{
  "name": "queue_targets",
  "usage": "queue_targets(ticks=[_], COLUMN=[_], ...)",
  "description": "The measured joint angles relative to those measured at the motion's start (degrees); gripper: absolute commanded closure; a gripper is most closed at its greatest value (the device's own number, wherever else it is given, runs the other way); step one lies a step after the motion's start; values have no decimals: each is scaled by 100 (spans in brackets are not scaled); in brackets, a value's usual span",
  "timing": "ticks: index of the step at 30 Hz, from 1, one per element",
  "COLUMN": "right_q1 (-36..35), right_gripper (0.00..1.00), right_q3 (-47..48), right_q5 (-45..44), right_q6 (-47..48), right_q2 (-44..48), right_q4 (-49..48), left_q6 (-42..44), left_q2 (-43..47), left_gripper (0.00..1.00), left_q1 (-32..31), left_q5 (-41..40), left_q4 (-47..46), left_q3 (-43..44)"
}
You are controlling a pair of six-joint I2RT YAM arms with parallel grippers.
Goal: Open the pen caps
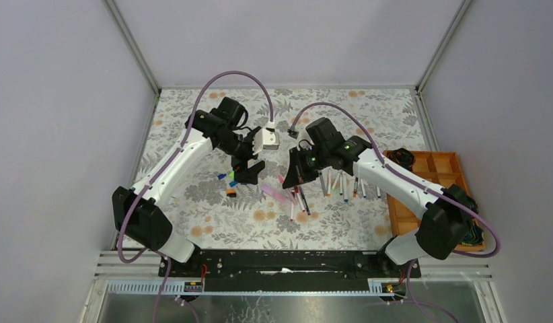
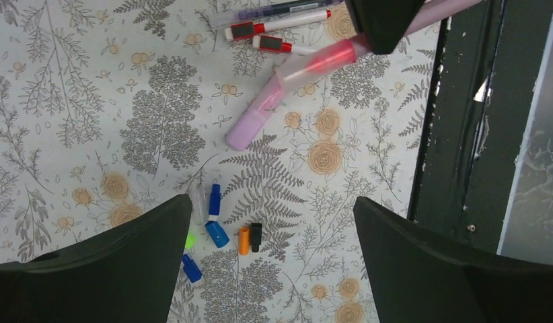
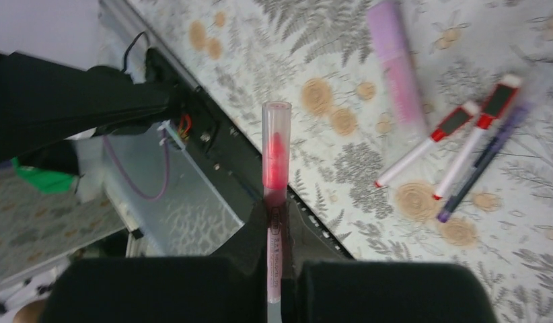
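In the top view, the left gripper [image 1: 247, 171] hangs left of centre over the flowered table [image 1: 193, 215], its fingers spread wide with nothing between them. Just lower left of it lie the loose caps [image 1: 231, 193], tiny specks of blue and orange from here.

The left wrist view shows them better. Between the two dark fingers [image 2: 126, 269], in the lower middle of the frame, sit three stubby blue caps [image 2: 217, 233], a green one [image 2: 190, 239] half hidden by the left finger, and an orange cap [image 2: 243, 240] touching a black cap [image 2: 255, 237] side by side. Above them a lilac marker [image 2: 250, 124] lies slanted on the table.

At the centre of the top view the right gripper [image 1: 297, 168] is pressed together on a pink pen [image 3: 276, 202]. In the right wrist view the pen's barrel stands pinched between the fingers [image 3: 388, 289] at the bottom middle and points up the frame. Its clear cap [image 3: 276, 124] is on, and the pink tip shows through it. In the left wrist view that pen reaches toward the upper right.

Right of the held pen, two red-capped pens [image 3: 479, 134] and a thin purple pen [image 3: 482, 161] lie close together. In the top view more pens [image 1: 341, 185] lie in a row right of centre, each a thin white barrel with a coloured end. An orange tray [image 1: 428, 182] sits at the right edge.
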State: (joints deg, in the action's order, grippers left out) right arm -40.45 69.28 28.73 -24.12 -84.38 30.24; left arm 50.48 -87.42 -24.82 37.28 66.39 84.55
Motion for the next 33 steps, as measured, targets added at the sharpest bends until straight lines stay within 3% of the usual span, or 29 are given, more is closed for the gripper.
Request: queue_targets(ticks=[18, 21, 25, 33], right_q1=[2, 2, 2, 2], right_gripper=[100, 100, 100, 100], right_q3=[254, 365, 492, 557], right_q5=[2463, 2741, 3021, 3283], right_q6=[-122, -175, -254, -317], right_q2=[-518, -660, -813, -986], right_q4=[-262, -365, -505, -619], left_q6=[750, 911, 1091, 1272], left_q2=[588, 706, 833, 927], left_gripper=[3, 11, 31, 52], left_q1=[-186, -380, -595, -649], left_q5=[553, 699, 802, 831], left_q4=[136, 136, 170, 195], left_q3=[-326, -391, -446, -671])
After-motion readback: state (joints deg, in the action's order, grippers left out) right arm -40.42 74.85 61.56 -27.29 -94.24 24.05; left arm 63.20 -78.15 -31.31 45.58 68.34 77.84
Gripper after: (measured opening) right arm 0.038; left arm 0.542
